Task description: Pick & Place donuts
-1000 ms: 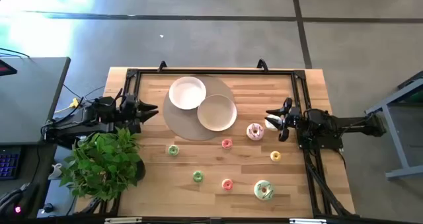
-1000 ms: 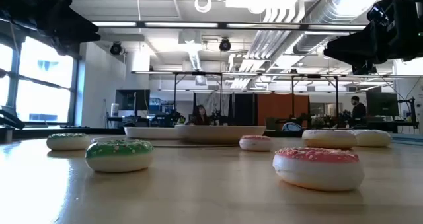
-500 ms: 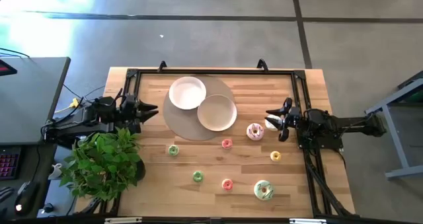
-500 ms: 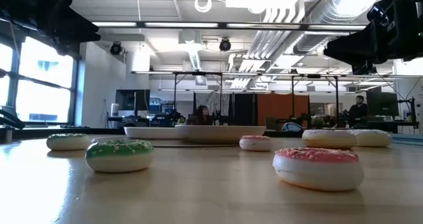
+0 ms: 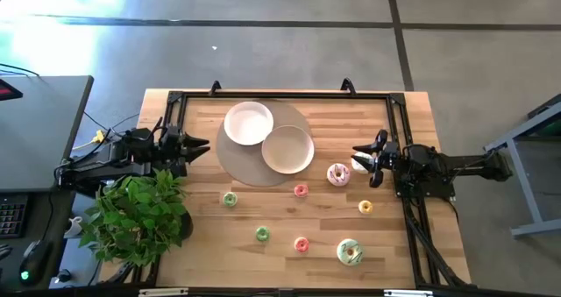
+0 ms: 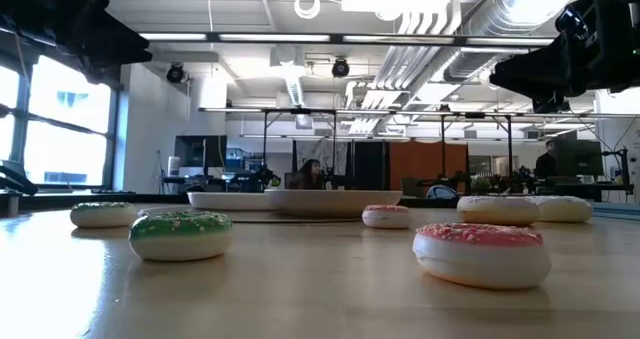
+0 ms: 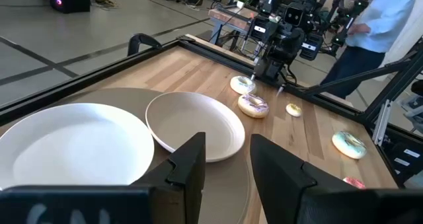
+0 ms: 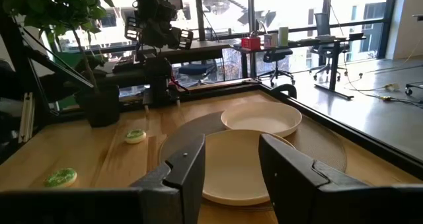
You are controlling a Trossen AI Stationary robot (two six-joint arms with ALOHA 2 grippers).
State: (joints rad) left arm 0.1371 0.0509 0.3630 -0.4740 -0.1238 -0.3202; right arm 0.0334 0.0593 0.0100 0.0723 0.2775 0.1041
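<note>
Looking down, I count the donuts across the table's near half; the pink-frosted donut (image 5: 338, 174) lies just beside my right gripper (image 5: 362, 157), a white-frosted donut (image 5: 359, 165) beneath its open fingers. The left wrist view shows a person (image 7: 377, 26) behind. My left gripper (image 5: 200, 147) waits partly open.
</note>
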